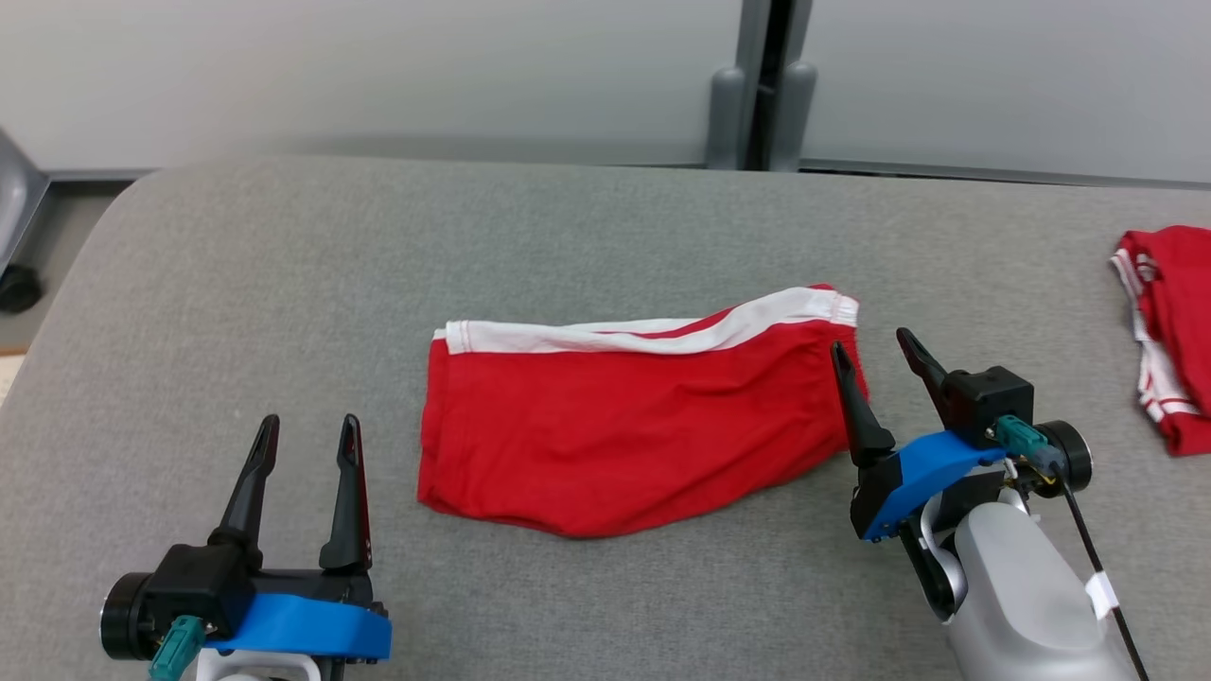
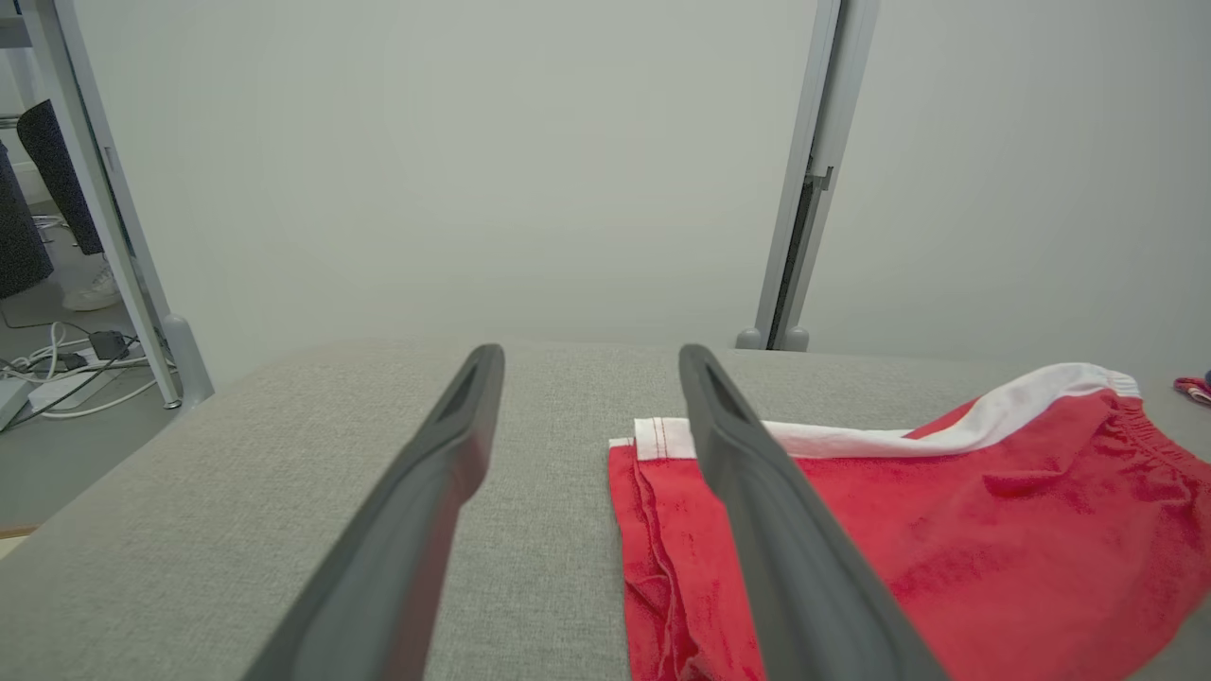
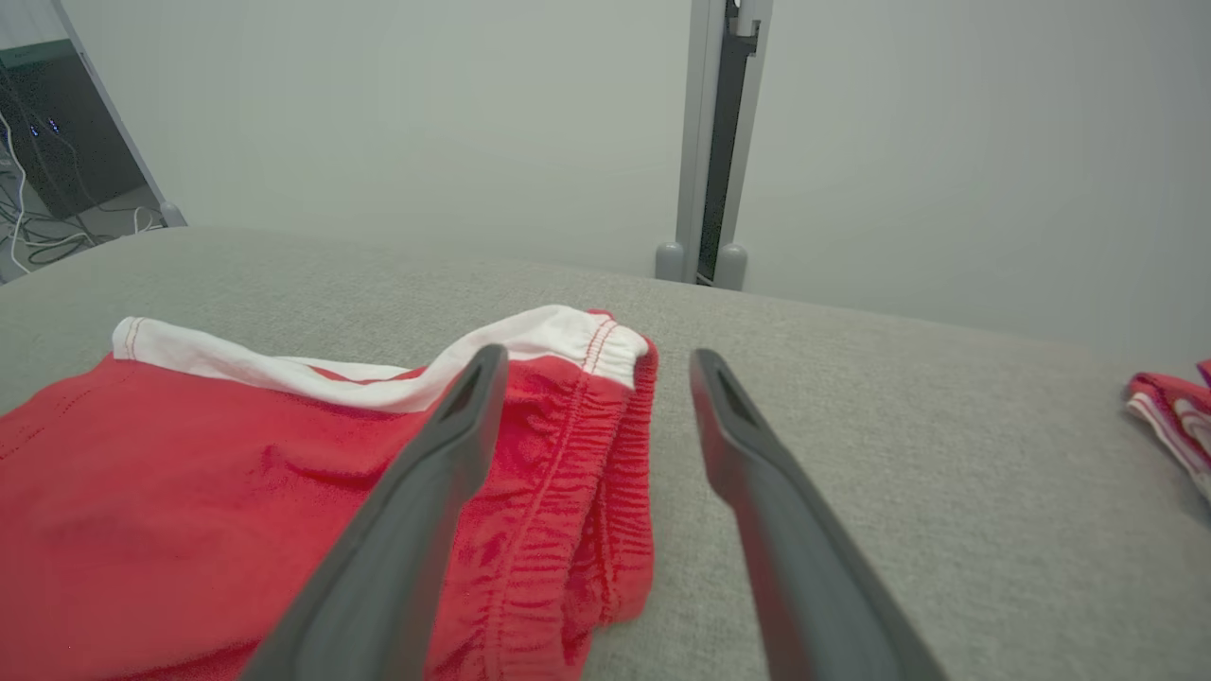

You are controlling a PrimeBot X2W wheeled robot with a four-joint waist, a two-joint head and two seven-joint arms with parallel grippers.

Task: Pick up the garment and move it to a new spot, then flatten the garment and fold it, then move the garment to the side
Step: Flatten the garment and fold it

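Tabletop (image 1: 236, 284): grey fabric. At 8 o'clock of the head view, left gripper (image 1: 310, 423): jaws wide, empty, near the garment (image 1: 634, 435). At centre, the red garment with white band lies flat. At its 3 o'clock, right gripper (image 1: 870, 340): jaws wide, empty, one finger over the elastic edge. At far 3 o'clock, second red cloth (image 1: 1173, 331).

Count on inspection. Garments: two, both red with white trim. One red garment (image 1: 624, 435) at centre frame, a second garment (image 1: 1173, 331) at the right edge. Tools: two, my left tool (image 1: 310, 423) lower left and my right tool (image 1: 870, 340) lower right, two dark fingers (image 1: 248, 482) each, four in all. Counter (image 1: 284, 265): one, grey. Post (image 1: 762, 57): one, upper centre, with two rounded feet (image 1: 727, 113).
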